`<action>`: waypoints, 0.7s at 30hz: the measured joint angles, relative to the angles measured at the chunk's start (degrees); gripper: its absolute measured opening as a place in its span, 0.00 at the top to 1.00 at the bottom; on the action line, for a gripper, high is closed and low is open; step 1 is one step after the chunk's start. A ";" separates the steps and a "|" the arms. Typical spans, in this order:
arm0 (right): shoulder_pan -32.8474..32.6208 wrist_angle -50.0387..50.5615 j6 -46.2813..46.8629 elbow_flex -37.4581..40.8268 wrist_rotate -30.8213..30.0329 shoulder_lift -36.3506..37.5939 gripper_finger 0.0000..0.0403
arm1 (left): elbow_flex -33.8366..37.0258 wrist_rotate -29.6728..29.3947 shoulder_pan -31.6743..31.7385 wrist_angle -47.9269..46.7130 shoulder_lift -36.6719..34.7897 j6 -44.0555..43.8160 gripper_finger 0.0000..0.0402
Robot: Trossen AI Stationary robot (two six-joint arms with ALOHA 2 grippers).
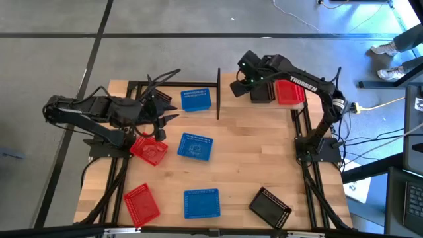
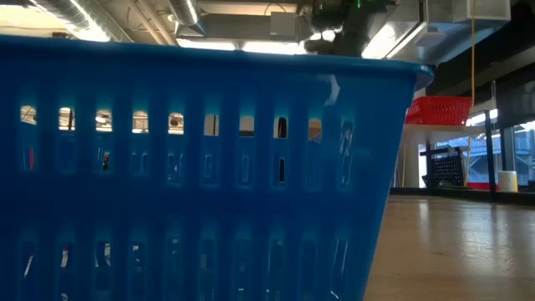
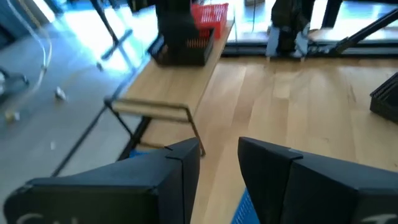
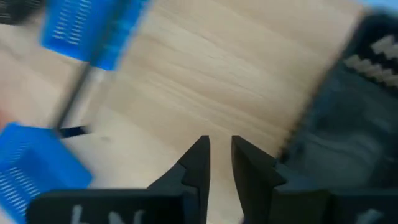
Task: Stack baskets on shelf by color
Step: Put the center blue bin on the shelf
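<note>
My left fingers (image 3: 180,168) stood a little apart with nothing between them (just bare wood showing through the gap), hanging over the left side of the worktop (image 1: 244,152). A red basket (image 1: 149,149) lay just beside them on the worktop, tilted out of square.

My right fingers (image 4: 196,163) were only a narrow slit apart and held nothing. They hovered at the shelf (image 3: 186,84), next to the black basket (image 1: 262,91) sitting on it. A second red basket (image 1: 289,92) sat on the shelf touching that black one on its far side. At the shelf's other end was a blue basket (image 1: 196,100).

The rest were down on the worktop: a blue one (image 1: 195,146) near the middle, and along the near edge a red one (image 1: 141,203), another blue one (image 1: 201,203) and a black one (image 1: 269,206), the last turned at an angle.
</note>
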State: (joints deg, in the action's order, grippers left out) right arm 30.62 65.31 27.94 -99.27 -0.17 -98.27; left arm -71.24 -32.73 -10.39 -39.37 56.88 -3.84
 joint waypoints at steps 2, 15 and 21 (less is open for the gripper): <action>-1.94 -0.03 -2.44 -2.94 0.50 0.74 0.84 | 0.00 0.01 0.00 -2.55 0.00 -3.17 0.75; -17.30 0.98 -24.93 -20.01 0.94 4.43 0.84 | 0.04 11.14 -0.16 -12.56 1.60 -6.08 0.75; -21.56 2.42 -28.56 -22.76 0.77 4.51 0.84 | 4.39 19.05 -0.42 -12.27 3.16 -0.51 0.75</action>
State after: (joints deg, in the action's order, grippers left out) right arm 9.05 67.73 -0.62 -122.03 0.60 -93.76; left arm -66.86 -13.68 -10.81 -51.64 60.04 -4.35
